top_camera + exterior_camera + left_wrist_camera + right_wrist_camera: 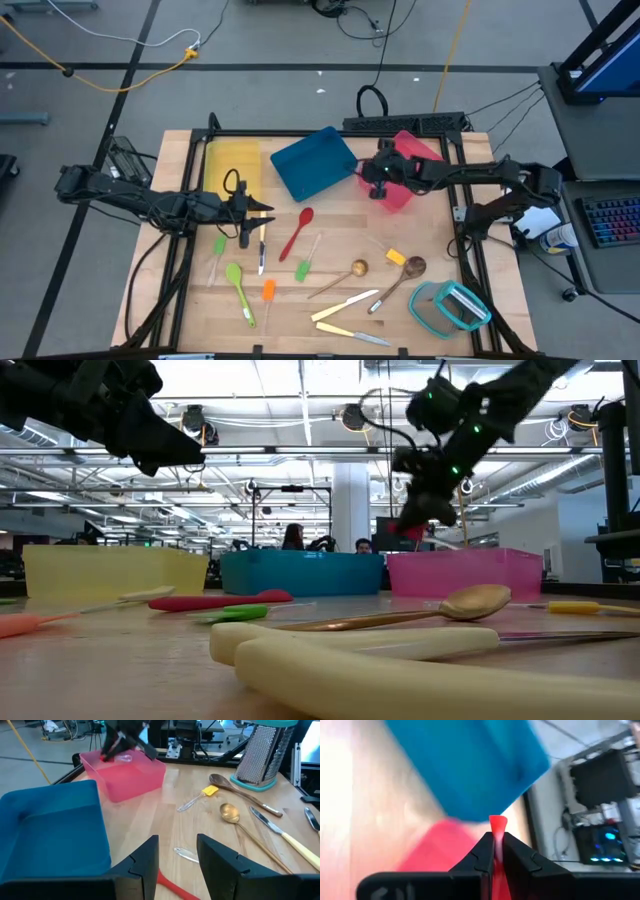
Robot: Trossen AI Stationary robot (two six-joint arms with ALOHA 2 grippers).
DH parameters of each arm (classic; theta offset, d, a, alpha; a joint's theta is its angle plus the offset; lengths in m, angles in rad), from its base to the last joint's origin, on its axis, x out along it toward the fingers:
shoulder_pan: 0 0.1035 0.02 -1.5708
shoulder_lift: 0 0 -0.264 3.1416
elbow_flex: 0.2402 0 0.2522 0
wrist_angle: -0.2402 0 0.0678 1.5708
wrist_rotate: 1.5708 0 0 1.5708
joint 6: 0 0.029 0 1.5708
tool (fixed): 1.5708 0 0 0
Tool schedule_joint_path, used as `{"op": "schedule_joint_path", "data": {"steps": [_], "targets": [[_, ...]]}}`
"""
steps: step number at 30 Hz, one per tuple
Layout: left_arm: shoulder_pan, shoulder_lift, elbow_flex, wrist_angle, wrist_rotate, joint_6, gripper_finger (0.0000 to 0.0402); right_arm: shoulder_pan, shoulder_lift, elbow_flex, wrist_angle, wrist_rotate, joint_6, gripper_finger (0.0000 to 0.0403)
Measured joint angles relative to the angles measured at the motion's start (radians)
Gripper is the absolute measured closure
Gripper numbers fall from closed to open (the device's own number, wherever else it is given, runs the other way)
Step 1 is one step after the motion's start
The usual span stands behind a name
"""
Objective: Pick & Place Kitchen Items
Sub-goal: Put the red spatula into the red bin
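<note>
High view: red spoon (297, 232) lies btwn blue tray (312, 163) & green spoon (238, 286).

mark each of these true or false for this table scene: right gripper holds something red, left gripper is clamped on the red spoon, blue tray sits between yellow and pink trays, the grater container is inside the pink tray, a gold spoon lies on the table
1. The right gripper is shut on a red utensil. True.
2. The left gripper is clamped on the red spoon. False: its fingers stand open with nothing between them, above the table.
3. The blue tray sits between the yellow tray and the pink tray. True.
4. The teal-rimmed container is inside the pink tray. False: it rests on the table near the front right corner.
5. A gold spoon lies on the table. True.
</note>
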Motion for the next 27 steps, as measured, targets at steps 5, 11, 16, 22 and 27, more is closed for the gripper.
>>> {"op": "schedule_joint_path", "data": {"steps": [5, 11, 16, 22, 27], "targets": [[0.0, 0.0, 0.0, 0.001, 0.0, -0.017, 0.0266, -0.063, -0.001, -0.087, 0.008, -0.087, -0.026, 0.0384], [0.0, 0.0, 0.0, 0.002, 0.0, -0.02, 0.0266, -0.098, -0.001, -0.146, 0.039, -0.296, -0.1, 0.0379], [0.0, 0.0, 0.0, 0.008, 0.0, -0.023, 0.0266, -0.1, -0.001, -0.173, 0.037, -0.291, -0.047, 0.0376], [0.0, 0.0, 0.0, 0.01, -0.04, -0.037, 0.0266, -0.099, -0.001, -0.174, 0.063, -0.29, -0.018, 0.0348], [0.0, 0.0, 0.0, 0.01, -0.046, -0.05, 0.0266, -0.098, -0.001, -0.174, 0.149, -0.29, 0.003, 0.031]]}}
